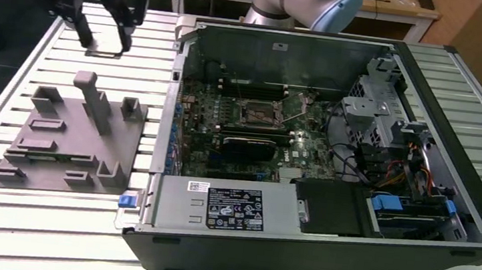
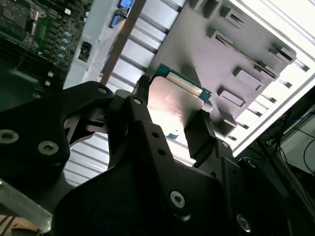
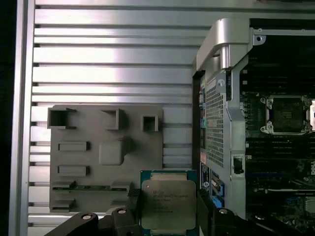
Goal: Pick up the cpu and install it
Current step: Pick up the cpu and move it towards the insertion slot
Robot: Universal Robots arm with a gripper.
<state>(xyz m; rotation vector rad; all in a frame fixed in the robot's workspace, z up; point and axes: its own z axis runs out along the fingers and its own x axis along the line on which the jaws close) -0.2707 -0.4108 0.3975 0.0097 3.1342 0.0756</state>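
1. Hand: hangs over the slatted aluminium table, near the table's far edge and close to the corner at the exterior view's left. It is clamped on the cpu.
2. Grip: the two black fingers press on opposite edges of the cpu. In the first wrist view its silvery top plate faces the camera, with a thin green rim around it.
3. Height: the cpu appears lifted clear of the table slats. The exterior view is too coarse there to be sure of the gap.
4. Grey tray: lies flat on the table along its edge at the exterior view's left, nearer the camera than the hand. It carries upright posts and shallow pockets. In the first wrist view the tray sits just beside the held cpu.
5. Open computer case: lies on its side across the middle of the table, toward the exterior view's right of the tray, apart from it.
6. Motherboard: exposed inside the case. Its square socket is well apart from the hand. The socket is also seen in the first wrist view.
7. Arm: its grey joint stands behind the case at the table's far edge.
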